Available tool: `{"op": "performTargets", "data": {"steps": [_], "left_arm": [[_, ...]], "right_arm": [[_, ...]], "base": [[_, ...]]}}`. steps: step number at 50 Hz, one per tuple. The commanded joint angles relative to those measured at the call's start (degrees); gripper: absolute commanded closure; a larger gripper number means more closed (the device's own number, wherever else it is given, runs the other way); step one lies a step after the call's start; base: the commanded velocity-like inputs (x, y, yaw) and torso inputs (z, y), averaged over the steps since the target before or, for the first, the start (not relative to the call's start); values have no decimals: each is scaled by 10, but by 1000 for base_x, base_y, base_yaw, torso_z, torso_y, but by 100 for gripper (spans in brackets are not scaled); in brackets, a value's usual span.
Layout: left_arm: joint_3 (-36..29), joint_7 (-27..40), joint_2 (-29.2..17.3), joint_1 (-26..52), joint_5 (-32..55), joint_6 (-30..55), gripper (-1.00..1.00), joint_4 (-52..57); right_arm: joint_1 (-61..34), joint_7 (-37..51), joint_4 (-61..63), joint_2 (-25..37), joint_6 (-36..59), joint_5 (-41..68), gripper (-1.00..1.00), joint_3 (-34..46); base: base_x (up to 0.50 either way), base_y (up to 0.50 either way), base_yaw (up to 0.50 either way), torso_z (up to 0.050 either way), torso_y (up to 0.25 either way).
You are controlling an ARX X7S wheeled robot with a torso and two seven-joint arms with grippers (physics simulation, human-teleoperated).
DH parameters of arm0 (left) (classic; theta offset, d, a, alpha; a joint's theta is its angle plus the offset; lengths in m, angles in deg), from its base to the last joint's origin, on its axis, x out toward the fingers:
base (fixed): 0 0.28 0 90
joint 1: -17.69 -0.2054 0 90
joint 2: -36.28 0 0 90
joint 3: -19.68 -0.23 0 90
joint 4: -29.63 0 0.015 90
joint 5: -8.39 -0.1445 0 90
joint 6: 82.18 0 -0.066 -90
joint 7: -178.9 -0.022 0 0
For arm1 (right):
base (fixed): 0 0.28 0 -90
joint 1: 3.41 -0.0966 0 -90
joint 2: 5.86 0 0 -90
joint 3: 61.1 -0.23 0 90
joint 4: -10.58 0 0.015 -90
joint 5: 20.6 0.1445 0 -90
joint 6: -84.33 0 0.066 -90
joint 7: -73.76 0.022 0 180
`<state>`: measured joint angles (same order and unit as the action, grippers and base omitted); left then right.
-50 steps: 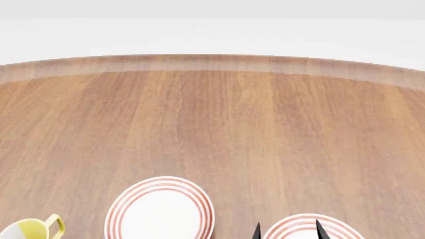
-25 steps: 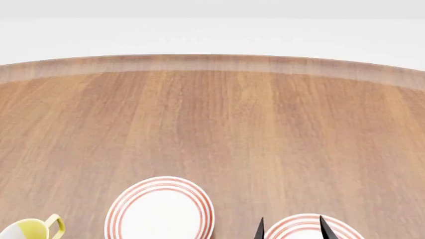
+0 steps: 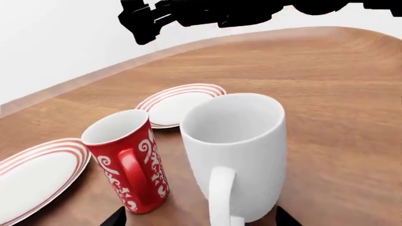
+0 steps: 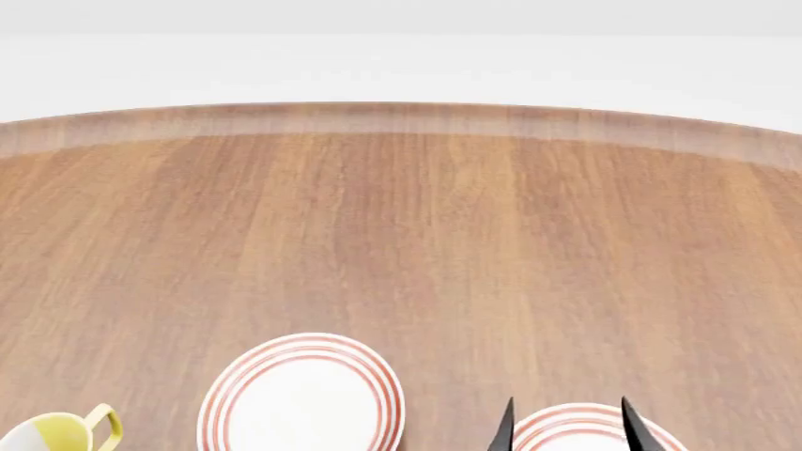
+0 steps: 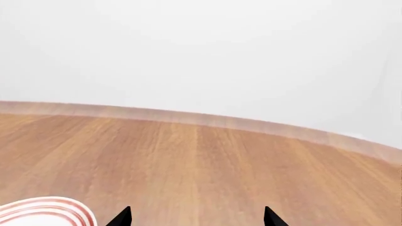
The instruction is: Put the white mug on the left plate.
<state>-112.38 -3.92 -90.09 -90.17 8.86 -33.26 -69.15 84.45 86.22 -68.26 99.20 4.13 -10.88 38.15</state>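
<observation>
In the left wrist view the plain white mug stands upright on the wooden table, handle toward the camera. My left gripper is open wide, one fingertip close beside the mug's base and the other by the red mug. In the head view the left plate lies flat with nothing on it; the white mug is out of that view. My right gripper hangs open over the right plate, holding nothing.
A red mug with white swirls stands right beside the white mug. In the left wrist view one ringed plate lies beyond the mugs, another to their left. A small mug with yellow inside sits left of the left plate. The table's far edge curves across the back.
In the head view my right gripper's fingertips have shifted to the right and a little farther up over the right plate. Plates and the yellow mug have not moved.
</observation>
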Motion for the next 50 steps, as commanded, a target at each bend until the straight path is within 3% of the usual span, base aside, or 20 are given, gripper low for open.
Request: {"op": "performTargets", "data": {"steps": [1,18,19,21,50], "left_arm": [[-13,-17,20,22,10,-13,-100,-50],[-31,-67,41,72,40,-42,-100,-133],[-29,-65,19,65,49,-1,-100,-72],[-31,-68,15,64,52,8,-100,-56],[-49,-99,43,91,67,-15,-100,-102]], "right_arm": [[-3,2,18,5,14,12,-100,-4],[-8,10,27,9,27,15,-100,-2],[-9,11,30,10,30,15,-100,-2],[-10,11,32,11,31,15,-100,-2],[-16,23,41,14,40,17,-100,5]], "base": [[0,0,0,0,0],[0,0,0,0,0],[0,0,0,0,0],[0,0,0,0,0],[0,0,0,0,0]]}}
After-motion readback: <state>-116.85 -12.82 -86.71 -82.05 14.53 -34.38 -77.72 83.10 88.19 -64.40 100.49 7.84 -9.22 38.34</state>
